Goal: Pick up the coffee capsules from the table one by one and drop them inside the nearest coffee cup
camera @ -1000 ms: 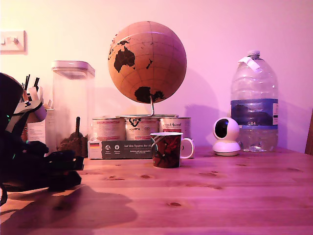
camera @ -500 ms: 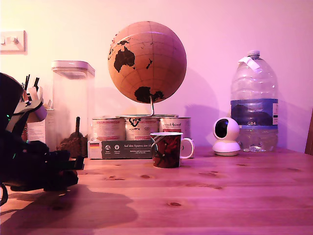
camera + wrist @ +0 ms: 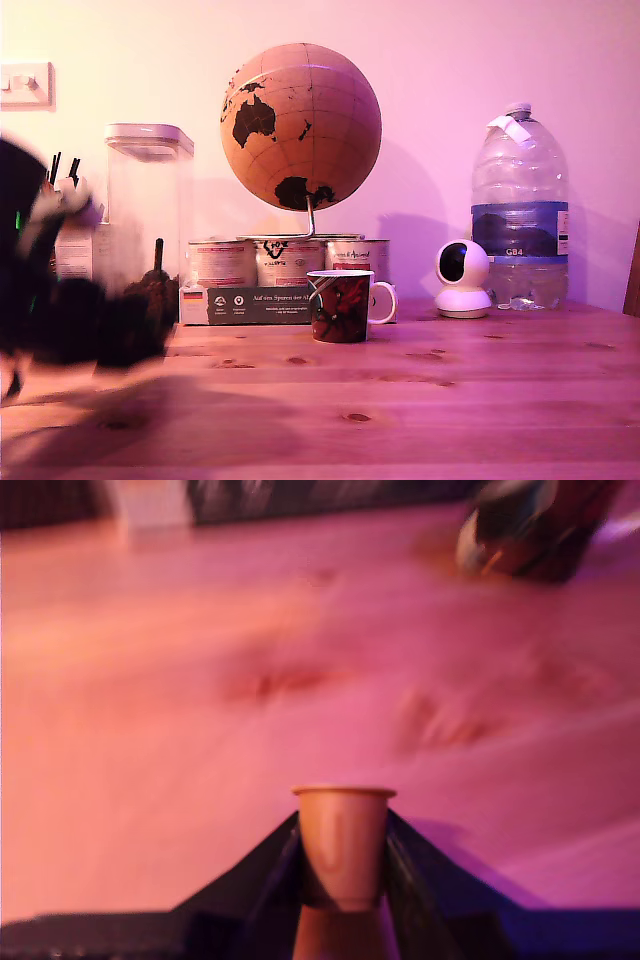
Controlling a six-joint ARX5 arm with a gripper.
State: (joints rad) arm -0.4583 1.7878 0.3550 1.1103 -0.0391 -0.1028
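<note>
My gripper point(image 3: 150, 325) is a dark motion-blurred mass low over the table point(image 3: 450, 400) at the exterior view's left. The wrist view shows it shut on a coffee capsule point(image 3: 343, 842), a small tan-brown cone with its wider rim facing away, clamped between the two dark fingers point(image 3: 270, 875). The capsule is hidden in the exterior view. The coffee cup point(image 3: 341, 306), red-and-black printed with a white handle, stands mid-table, well to the right of the gripper in the exterior view. It appears blurred at a far corner of the wrist view point(image 3: 530, 530).
Behind the cup stand three tins point(image 3: 288, 262), a dark flat box point(image 3: 260, 304) and a globe point(image 3: 301, 126). A clear lidded container point(image 3: 150, 215) is at the back left. A white camera point(image 3: 463, 279) and a large water bottle point(image 3: 519, 210) are at the back right.
The arm at the exterior view's left, sharp in the earlier frames, is now smeared by motion and its gripper end sits slightly higher. The cup and the other objects have not moved.
</note>
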